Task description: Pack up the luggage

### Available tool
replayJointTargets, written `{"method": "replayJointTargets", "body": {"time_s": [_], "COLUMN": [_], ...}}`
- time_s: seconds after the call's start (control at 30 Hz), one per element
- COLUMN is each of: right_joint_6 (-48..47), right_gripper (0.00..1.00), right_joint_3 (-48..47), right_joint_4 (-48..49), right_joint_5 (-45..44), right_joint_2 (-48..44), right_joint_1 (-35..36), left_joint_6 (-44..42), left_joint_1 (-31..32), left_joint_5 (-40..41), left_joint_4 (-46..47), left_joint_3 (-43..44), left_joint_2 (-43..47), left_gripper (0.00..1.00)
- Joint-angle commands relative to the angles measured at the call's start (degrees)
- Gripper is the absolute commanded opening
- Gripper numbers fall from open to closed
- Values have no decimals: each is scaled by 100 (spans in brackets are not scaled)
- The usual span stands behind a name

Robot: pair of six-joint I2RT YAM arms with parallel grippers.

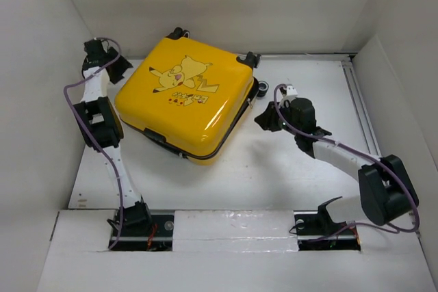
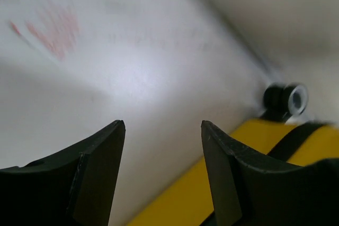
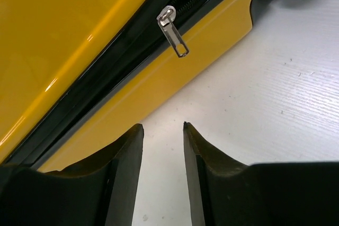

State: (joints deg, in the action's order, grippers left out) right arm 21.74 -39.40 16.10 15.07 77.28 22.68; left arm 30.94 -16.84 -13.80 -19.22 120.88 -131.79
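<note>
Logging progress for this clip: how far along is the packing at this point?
Done: the case lies flat with its lid down. In hand: the right tool, open and empty, faces the zipper pull on the side seam; the left tool, also open, hangs by a wheel at the far corner. Left: probably running the zipper; how much of the seam is already zipped I cannot tell.

Top view downward; wrist views low, close against luggage [image 1: 185,97] sides, seemingly opposite.
</note>
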Motion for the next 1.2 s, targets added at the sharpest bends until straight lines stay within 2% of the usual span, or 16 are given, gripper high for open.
{"method": "replayJointTargets", "body": {"time_s": [0.0, 0.03, 0.1, 0.13, 0.17, 0.23, 0.3, 0.43, 0.5, 0.63, 0.73, 0.93, 1.17], "right_joint_6": [164, 164, 103, 103, 103, 50, -2, -292, -354, -529, -714, -838, -943], "right_gripper": [43, 43, 44, 44, 44, 45, 47, 47, 47, 47, 47, 47, 47], "right_joint_3": [-322, -567, -805, -1006, -1096, -1236, -1517, -2080, -2221, -2274, -2274, -2169, -2169], "right_joint_4": [622, 623, 623, 623, 623, 623, 570, 210, 105, -97, -265, -379, -642], "right_joint_5": [-136, -84, -83, -31, 83, 224, 286, 865, 1076, 1130, 1077, 1191, 1191], "right_joint_2": [313, 428, 804, 1024, 1026, 1280, 1500, 2255, 2397, 2450, 2327, 2099, 2099], "right_joint_1": [44, -8, -70, -157, -219, -342, -422, -607, -607, -265, 8, 228, 422], "left_joint_6": [-10, 61, 245, 507, 666, 913, 1299, 1941, 2117, 2285, 2338, 2452, 2294], "left_joint_1": [321, 391, 646, 812, 901, 1033, 1208, 1350, 1420, 1788, 1869, 2062, 2115], "left_joint_5": [-1097, -1272, -1274, -1457, -1546, -1617, -1669, -1670, -1739, -1670, -1608, -1546, -1442], "left_joint_4": [101, 329, 951, 1460, 1465, 2201, 2719, 4352, 4751, 5341, 5403, 5403, 4657], "left_joint_3": [-835, -1473, -2065, -2669, -2971, -3560, -4526, -6222, -7055, -8086, -8439, -8616, -8511], "left_joint_2": [205, 310, 644, 872, 1004, 1268, 1751, 2586, 2859, 3815, 4396, 5812, 6937], "left_gripper": [55, 55, 55, 55, 55, 54, 54, 52, 52, 51, 51, 51, 50]}}
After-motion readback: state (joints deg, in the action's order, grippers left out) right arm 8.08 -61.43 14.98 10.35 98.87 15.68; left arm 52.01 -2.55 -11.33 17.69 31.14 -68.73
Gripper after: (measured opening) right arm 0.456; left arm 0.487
